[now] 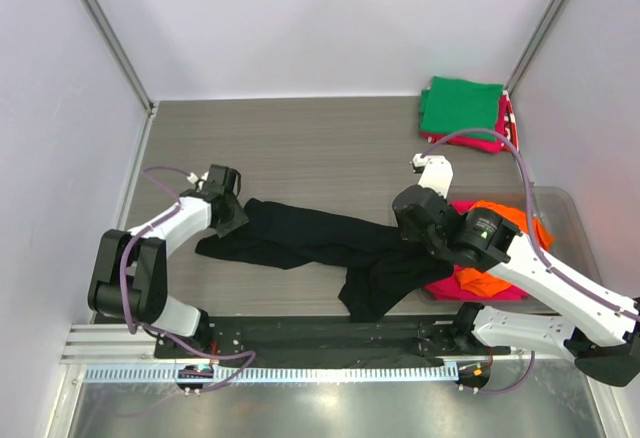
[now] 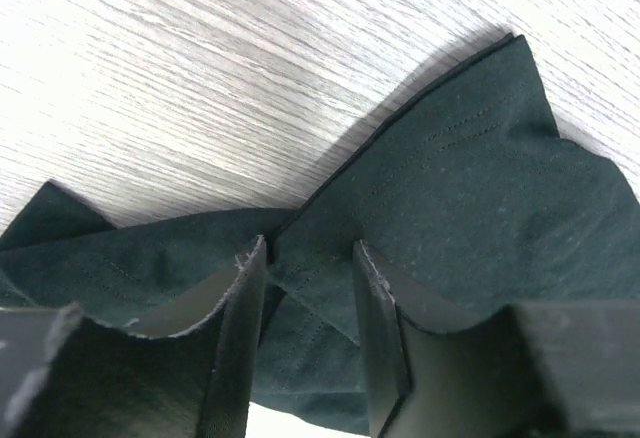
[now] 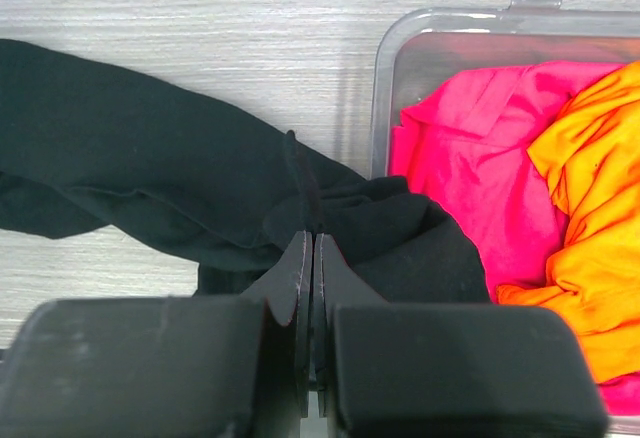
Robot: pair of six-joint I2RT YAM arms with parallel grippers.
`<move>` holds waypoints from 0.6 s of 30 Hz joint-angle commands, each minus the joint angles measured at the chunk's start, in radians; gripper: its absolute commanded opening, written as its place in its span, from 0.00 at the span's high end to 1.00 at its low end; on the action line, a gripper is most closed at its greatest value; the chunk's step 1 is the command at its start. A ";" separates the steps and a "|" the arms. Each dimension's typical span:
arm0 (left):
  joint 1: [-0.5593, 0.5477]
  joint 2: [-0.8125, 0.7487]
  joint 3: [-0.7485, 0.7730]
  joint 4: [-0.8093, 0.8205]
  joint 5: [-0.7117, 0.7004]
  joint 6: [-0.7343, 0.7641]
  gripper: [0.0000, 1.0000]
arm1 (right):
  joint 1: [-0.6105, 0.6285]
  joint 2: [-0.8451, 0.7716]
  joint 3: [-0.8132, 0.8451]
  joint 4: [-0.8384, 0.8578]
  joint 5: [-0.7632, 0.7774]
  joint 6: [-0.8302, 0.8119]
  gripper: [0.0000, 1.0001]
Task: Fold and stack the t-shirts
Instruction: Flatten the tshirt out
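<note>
The black t-shirt (image 1: 310,238) lies crumpled and stretched out across the table's near middle. My left gripper (image 1: 238,216) is at its left end. In the left wrist view the gripper (image 2: 308,248) is open, its fingers (image 2: 245,288) straddling a fold of the black cloth (image 2: 470,178). My right gripper (image 1: 405,230) is at the shirt's right end. In the right wrist view it (image 3: 312,238) is shut on a pinched ridge of the black shirt (image 3: 130,158), beside the bin.
A clear plastic bin (image 1: 560,198) at the right holds a loose magenta tee (image 3: 470,158) and an orange tee (image 3: 590,188). A folded green tee (image 1: 460,103) sits on a folded pink-red one (image 1: 480,143) at the back right. White walls enclose the table.
</note>
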 commanded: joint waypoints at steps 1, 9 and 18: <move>0.006 -0.001 -0.011 0.054 -0.003 -0.027 0.60 | -0.001 -0.033 -0.005 0.027 0.004 0.002 0.99; 0.006 -0.055 -0.004 0.037 -0.027 -0.027 0.88 | -0.001 -0.034 -0.020 0.022 0.001 0.009 0.99; 0.006 -0.112 0.059 -0.045 -0.056 -0.018 1.00 | -0.001 -0.039 -0.014 0.022 0.018 0.005 0.99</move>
